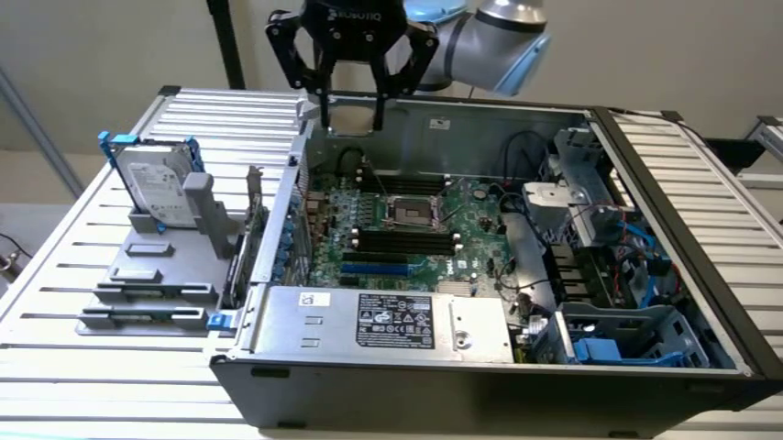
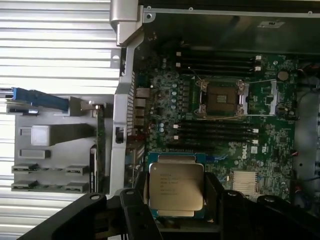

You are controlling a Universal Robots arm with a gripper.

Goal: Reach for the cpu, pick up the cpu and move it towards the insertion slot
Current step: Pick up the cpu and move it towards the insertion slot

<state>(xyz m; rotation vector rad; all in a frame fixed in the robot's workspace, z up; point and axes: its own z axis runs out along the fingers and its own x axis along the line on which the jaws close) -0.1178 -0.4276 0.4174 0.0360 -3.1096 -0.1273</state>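
At the top of the exterior frame, left of centre, the gripper (image 1: 352, 108) hangs above the far rim of the open computer case (image 1: 685, 174). Its black fingers (image 2: 216, 197) are set wide apart, gripping the cpu (image 2: 176, 186), which the wrist view shows flat between them with its silvery top facing the camera. The insertion slot (image 1: 409, 212) lies on the green motherboard (image 1: 471, 220) near the middle of the exterior frame, below the gripper and apart from the chip. A hard drive (image 1: 163, 190) stands upright at the exterior view's left.

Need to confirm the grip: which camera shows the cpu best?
The wrist view: the cpu faces the camera between the gripper fingers, its printed top plain. The exterior view shows it as a pale patch between them.
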